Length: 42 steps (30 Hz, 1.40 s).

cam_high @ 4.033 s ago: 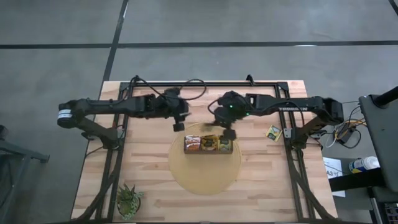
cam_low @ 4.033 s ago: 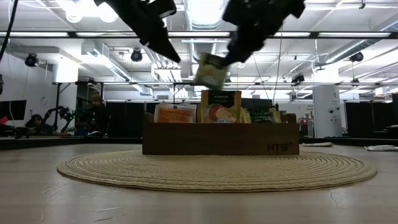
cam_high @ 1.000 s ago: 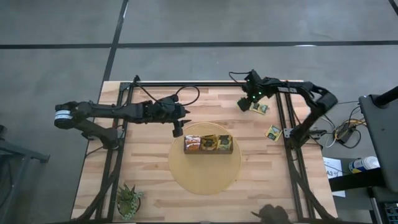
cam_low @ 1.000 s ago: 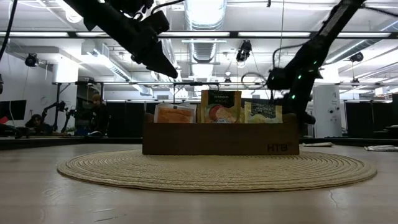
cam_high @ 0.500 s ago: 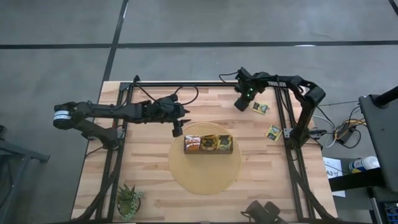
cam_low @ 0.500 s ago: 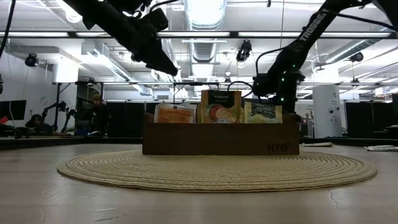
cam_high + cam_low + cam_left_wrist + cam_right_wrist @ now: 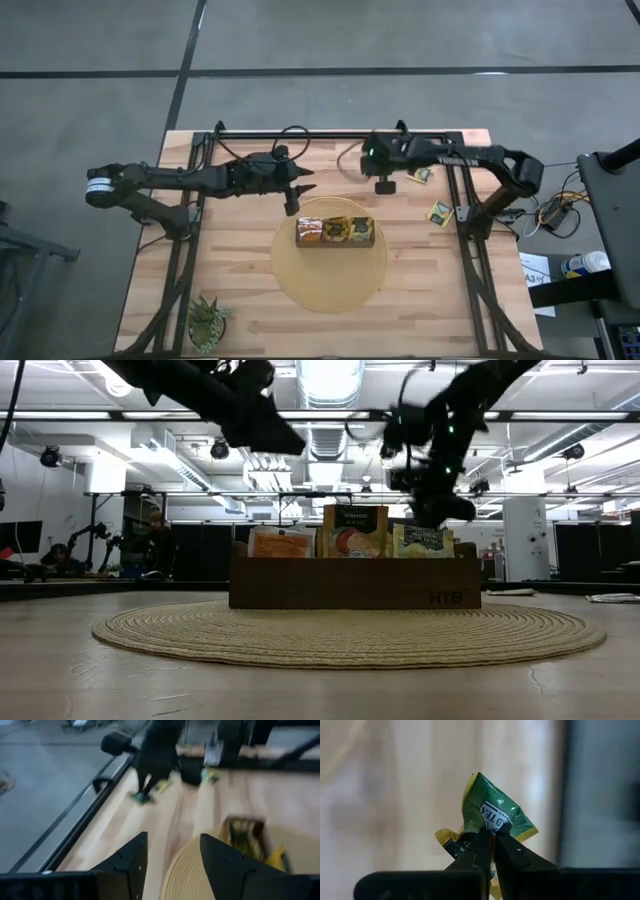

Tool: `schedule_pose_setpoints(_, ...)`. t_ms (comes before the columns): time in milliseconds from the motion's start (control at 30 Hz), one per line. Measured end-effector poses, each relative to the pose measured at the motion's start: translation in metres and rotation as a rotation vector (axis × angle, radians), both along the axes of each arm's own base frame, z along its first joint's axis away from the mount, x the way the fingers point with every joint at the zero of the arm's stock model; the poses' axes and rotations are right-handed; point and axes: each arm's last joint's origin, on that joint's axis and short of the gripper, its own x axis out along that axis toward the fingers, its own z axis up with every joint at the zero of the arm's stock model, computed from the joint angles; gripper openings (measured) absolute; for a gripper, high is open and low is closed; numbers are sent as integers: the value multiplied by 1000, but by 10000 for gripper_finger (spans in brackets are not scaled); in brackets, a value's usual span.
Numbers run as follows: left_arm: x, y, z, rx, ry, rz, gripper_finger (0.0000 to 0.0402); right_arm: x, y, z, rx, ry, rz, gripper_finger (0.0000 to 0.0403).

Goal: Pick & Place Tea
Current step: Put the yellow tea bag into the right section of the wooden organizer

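Observation:
A long dark wooden box [image 7: 335, 231] stands on a round woven mat [image 7: 330, 285]. Tea sachets stand upright in it: an orange one [image 7: 283, 543], a taller one [image 7: 355, 530] and a green one [image 7: 423, 540]. My right gripper [image 7: 383, 184] hangs above the table just beyond the box's far right end, shut on a green-and-yellow tea sachet [image 7: 495, 815]. My left gripper [image 7: 300, 195] hovers open above the box's far left end, with nothing between its fingers [image 7: 127, 862]. Two more sachets [image 7: 420, 175] [image 7: 440, 211] lie flat on the table at the right. My right gripper pinches the green-and-yellow sachet between its two fingertips, on the crumpled part near one edge [image 7: 489, 827]. The fingers slant down from above. The sachet sticks out beyond the fingertips, bent and lifted clear of the table.
A small green spiky plant [image 7: 207, 322] stands at the near left corner. Black frame rails [image 7: 330, 134] run along the far edge and both sides of the table. Bare wood lies left of the mat and near the front edge.
My right gripper has swung from above the box toward the far right of the table, sinking and rolling as it went, and now holds a sachet above the table. My left gripper has tipped up a little and stayed in place.

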Motion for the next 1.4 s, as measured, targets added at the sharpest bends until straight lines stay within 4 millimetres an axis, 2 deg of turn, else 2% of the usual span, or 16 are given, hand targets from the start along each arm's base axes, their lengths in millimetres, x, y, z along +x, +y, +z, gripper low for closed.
schedule_pose_setpoints(167, 3, -2, 10, -36, -120, -61, 174, 28, 53, 24, -533, 3, 79, 9)
schedule_pose_setpoints(233, 4, -2, 12, -47, -137, -79, 174, 37, 73, 34, -686, -46, 82, 9)
schedule_pose_setpoints(400, 4, -2, 14, -63, -170, -73, 174, 51, 118, 60, -878, -249, 161, 9)
schedule_pose_setpoints(533, 5, -2, 18, -61, -210, -77, 174, 57, 143, 74, -971, -350, 241, 9)
schedule_pose_setpoints(700, 6, -3, 24, -69, -268, -116, 174, 58, 150, 78, -1014, -360, 274, 8)
schedule_pose_setpoints(1000, 7, -4, 36, -47, -397, -123, 174, 65, 151, 69, -1015, -331, 291, 8)
schedule_pose_setpoints(1400, 7, 0, 37, -45, -386, -8, 174, 65, 151, 69, -1018, -336, 295, 8)
